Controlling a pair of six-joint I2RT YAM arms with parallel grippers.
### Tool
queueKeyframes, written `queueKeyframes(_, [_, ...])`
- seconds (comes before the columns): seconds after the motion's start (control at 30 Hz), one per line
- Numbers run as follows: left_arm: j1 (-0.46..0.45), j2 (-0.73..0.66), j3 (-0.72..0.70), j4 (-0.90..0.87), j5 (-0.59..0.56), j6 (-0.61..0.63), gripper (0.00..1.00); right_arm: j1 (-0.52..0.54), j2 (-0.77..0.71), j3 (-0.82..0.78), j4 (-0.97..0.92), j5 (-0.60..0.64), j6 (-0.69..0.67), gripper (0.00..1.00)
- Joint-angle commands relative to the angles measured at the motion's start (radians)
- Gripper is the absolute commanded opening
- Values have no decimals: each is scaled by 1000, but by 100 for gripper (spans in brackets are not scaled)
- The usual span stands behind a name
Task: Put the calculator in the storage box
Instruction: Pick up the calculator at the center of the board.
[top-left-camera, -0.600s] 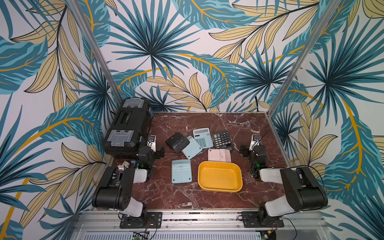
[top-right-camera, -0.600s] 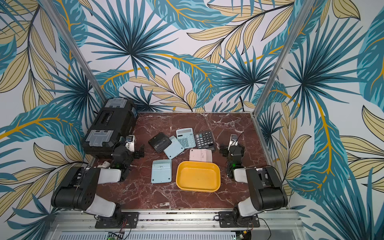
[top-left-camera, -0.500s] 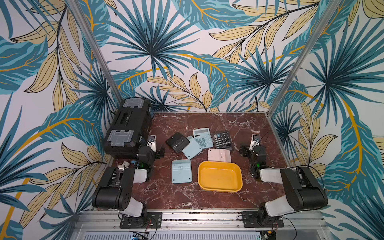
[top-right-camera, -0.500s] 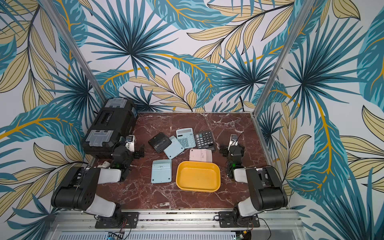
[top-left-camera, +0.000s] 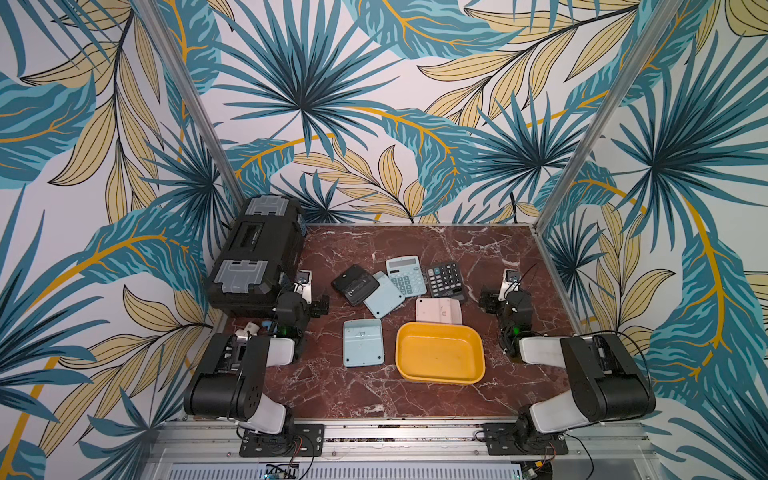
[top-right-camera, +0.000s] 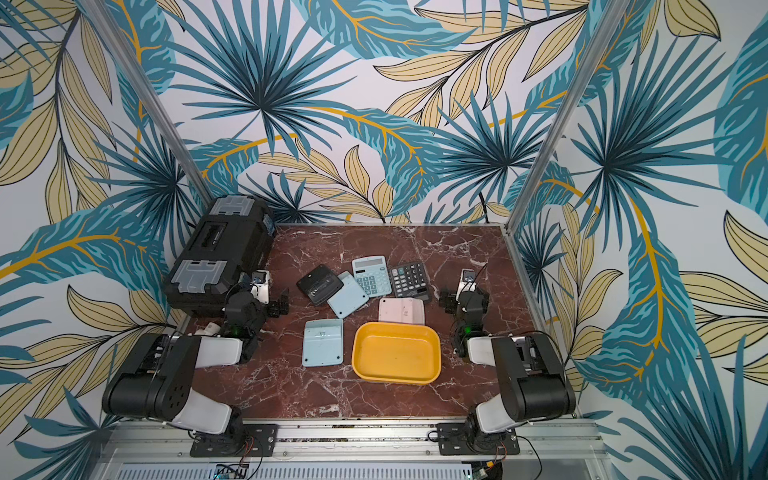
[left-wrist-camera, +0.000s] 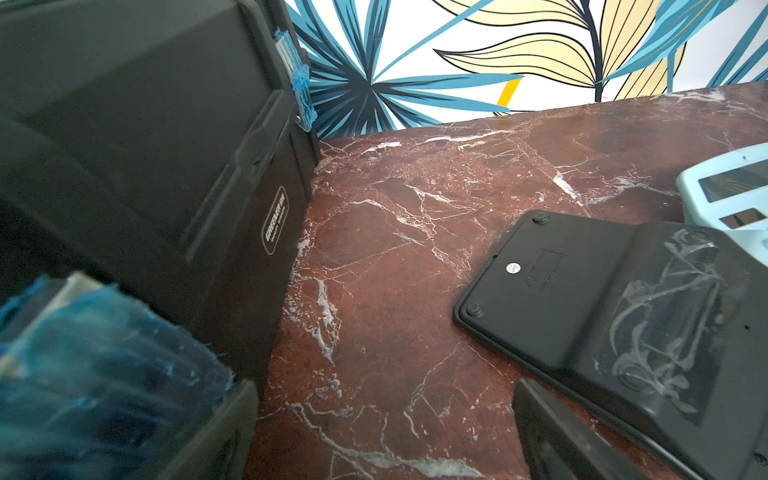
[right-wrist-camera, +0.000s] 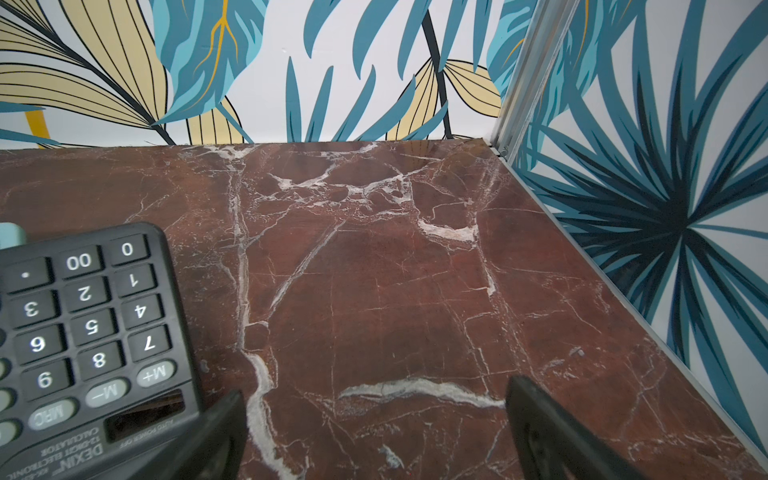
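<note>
Right wrist view | right tool (right-wrist-camera: 374, 436), left tool (left-wrist-camera: 386, 432) hung released, empty | black calculator (right-wrist-camera: 83, 332) lay just beside; square edge-pinch advised.

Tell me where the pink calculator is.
In both top views the pink calculator lies just behind the yellow tray, in front of the black calculator with keys up.

Black toolbox (top-left-camera: 255, 257) with grey latches sits at the marble counter's (top-left-camera: 478, 245) far-left corner. Leaf-print wallpaper (top-left-camera: 374, 104) on three sides.

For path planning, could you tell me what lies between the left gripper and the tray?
The face-down blue calculator beside the tray, as both top views show.
</note>
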Motion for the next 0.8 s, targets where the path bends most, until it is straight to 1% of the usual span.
queueKeyframes(0.0, [-2,-1,35,-8,-10,10,100,-4,-3,1,0,11,11,100])
queueKeyframes(0.23, [8,-1,37,-8,-9,1,100,-4,-6,-3,6,8,9,100])
queueKeyframes(0.27, [5,-1,36,-8,-7,0,100,-2,-12,-6,11,-30,-9,100])
queueKeyframes(0.3, [5,-5,34,-6,-4,2,100,-1,-26,-5,-3,-79,-33,99])
queueKeyframes(0.33, [4,-16,32,-13,4,7,100,2,-50,-1,-32,-95,-42,99])
queueKeyframes(0.43, [-3,-89,11,-36,-24,3,100,12,-146,-2,-121,-76,-36,100])
queueKeyframes(0.5, [-5,-162,31,-157,-57,-21,100,14,-212,18,-238,-56,5,100])
queueKeyframes(0.57, [-4,-217,74,-292,-61,-51,100,13,-256,44,-335,-64,43,100])
queueKeyframes(0.67, [-5,-290,98,-417,-11,-93,100,13,-317,84,-439,-83,122,99])
queueKeyframes(0.77, [-5,-392,83,-503,53,-161,100,13,-375,118,-520,-143,190,99])
